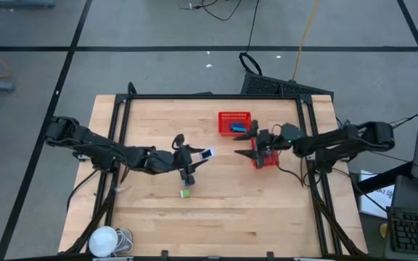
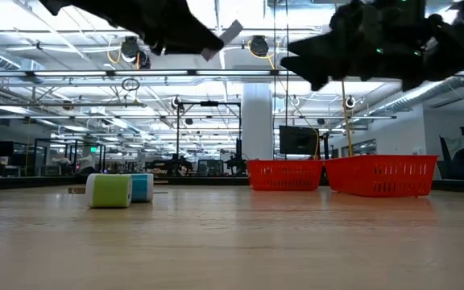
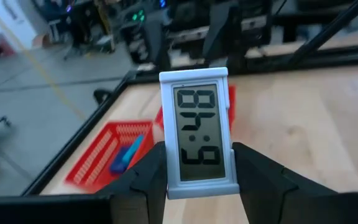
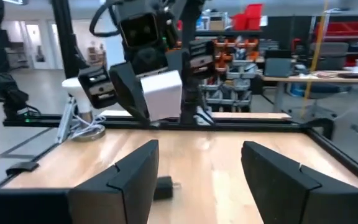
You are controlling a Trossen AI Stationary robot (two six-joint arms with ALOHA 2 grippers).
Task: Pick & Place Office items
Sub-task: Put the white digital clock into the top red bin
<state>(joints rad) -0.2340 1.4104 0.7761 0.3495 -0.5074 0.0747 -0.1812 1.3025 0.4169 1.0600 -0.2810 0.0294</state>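
A: Item in play?

B: Small white digital clock [image 3: 197, 134], flat rectangular plastic case, grey LCD face. It sits clamped between the left gripper [image 1: 198, 158] fingers, lifted off the table at mid-frame in the high view.

A: Other pieces?

B: Green block [image 1: 185, 193] on the pale wood-grain table [image 1: 158, 217], lower centre of the high view; a blue piece [image 2: 142, 187] just behind it in the low view. Two red mesh baskets [image 1: 234, 122] at upper right of centre, one holding a blue item [image 3: 126, 155].

A: Arm poses?

B: Left arm stretched out above the table towards centre. Right gripper [image 1: 247, 141] hovers by the baskets, fingers apart, nothing between them.
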